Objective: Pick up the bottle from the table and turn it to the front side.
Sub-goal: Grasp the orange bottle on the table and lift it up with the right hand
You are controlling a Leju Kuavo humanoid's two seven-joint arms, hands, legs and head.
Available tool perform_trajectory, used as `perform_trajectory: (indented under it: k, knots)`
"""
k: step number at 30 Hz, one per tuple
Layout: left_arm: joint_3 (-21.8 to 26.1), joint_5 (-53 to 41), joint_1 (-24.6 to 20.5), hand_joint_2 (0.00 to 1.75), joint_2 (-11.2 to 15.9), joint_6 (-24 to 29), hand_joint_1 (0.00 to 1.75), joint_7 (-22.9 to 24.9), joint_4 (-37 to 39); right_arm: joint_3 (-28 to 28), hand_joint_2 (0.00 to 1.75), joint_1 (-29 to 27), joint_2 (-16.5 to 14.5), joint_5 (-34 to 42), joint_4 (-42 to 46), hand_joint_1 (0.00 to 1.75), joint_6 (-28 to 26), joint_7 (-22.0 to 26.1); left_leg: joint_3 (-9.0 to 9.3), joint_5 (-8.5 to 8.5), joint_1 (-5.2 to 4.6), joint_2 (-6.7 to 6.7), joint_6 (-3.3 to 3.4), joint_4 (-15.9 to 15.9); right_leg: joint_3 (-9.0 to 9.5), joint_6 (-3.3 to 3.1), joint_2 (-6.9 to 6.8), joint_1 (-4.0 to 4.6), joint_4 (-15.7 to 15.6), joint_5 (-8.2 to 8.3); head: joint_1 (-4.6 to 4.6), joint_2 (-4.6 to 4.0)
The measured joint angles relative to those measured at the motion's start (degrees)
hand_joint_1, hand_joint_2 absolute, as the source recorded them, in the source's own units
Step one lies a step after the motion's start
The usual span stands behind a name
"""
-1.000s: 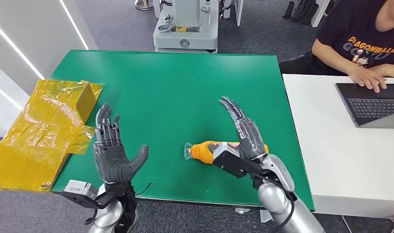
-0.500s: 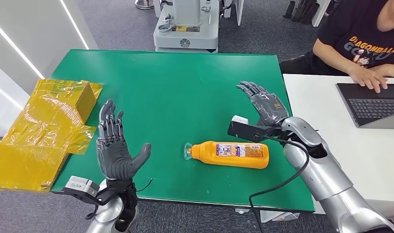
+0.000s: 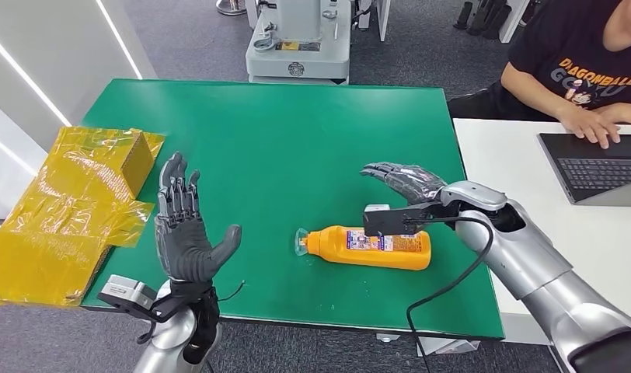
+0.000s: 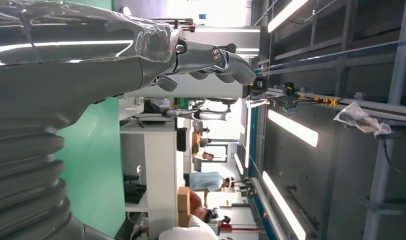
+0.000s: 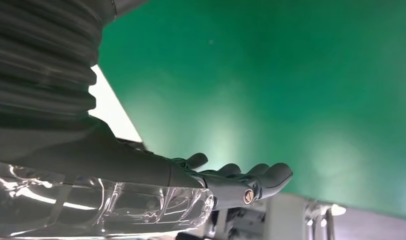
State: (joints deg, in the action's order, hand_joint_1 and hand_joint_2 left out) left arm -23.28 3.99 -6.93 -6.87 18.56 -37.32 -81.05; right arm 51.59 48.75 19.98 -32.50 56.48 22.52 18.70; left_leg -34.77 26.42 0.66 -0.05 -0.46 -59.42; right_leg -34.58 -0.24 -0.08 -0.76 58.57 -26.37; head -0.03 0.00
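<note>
1. Person's black T-shirt (image 3: 565, 47) at the far right of the head view is showing orange print reading "DRAGONBALL"; a second line beneath it is starting with "GO", the rest too unclear to read.
2. Bottle (image 3: 367, 247) is lying on its side on the green table (image 3: 281, 140), its label (image 3: 382, 242) facing up with small print in white, blue and red; none of it is resolving into readable words.
3. Grey machine base (image 3: 297, 47) beyond the table is carrying a yellow sticker and a round emblem, both illegible.

An orange bottle (image 3: 368, 247) with a clear cap and a white, red and blue label lies on the green table (image 3: 281, 140), beside crinkled yellow film (image 3: 64, 210).
</note>
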Motion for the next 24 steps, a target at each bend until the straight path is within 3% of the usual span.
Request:
perform_trajectory:
  k: [12, 24]
  knots:
    - [0.00, 0.29, -0.35, 1.75, 0.27, 0.08, 0.00, 0.00, 0.72, 8.59, 1.75, 2.94, -0.29, 4.77, -5.47, 0.00, 2.80, 0.92, -0.02, 0.00, 0.00, -0.01, 0.00, 0.01, 0.00, 0.00, -0.01, 0.00, 0.00, 0.00, 0.00, 0.00]
    - [0.00, 0.42, -0.33, 1.75, 0.50, 0.47, 0.00, 0.01, 0.88, 12.19, 1.75, 3.70, -0.55, 6.59, -7.43, 0.00, 5.19, 0.27, -0.02, 0.00, 0.00, -0.02, 0.00, 0.01, 0.00, 0.00, -0.01, 0.00, 0.00, 0.00, 0.00, 0.00]
